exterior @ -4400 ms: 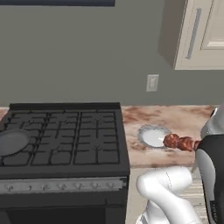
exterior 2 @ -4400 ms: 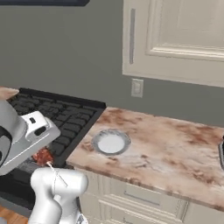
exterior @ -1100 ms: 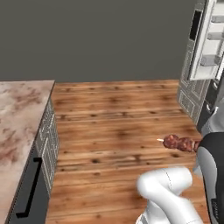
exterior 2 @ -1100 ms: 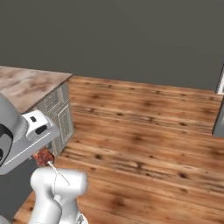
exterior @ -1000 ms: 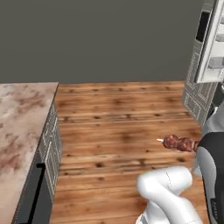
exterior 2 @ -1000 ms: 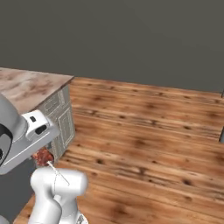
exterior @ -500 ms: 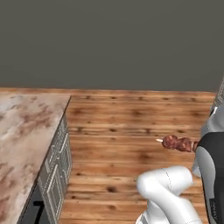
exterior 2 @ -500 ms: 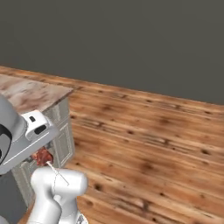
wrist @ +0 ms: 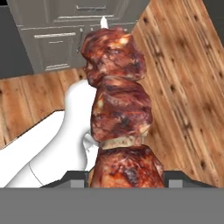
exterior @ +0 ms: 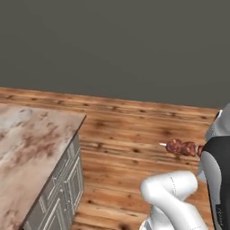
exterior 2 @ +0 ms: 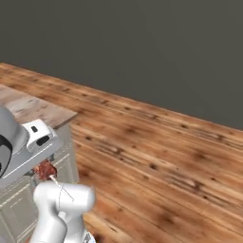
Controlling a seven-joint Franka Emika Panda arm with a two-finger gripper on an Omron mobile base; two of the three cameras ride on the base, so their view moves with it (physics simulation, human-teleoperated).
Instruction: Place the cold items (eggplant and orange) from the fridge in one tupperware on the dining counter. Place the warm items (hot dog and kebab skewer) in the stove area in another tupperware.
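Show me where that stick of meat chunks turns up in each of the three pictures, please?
Left base view: the kebab skewer sits at the right edge, mid-height, over the wood floor, poking left from the arm.
Right base view: kebab skewer at lower left, tucked under the white hand.
Hand view: kebab skewer up the middle, held in the claw.
Shared landmark: the wood floor, plus the grey cabinet fronts.

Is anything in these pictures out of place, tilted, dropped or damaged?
Nothing stands out. The kebab skewer is held in the hand, with its meat chunks intact and its pale tip pointing away over the wooden floor. The marble counter shows no spill or damage.
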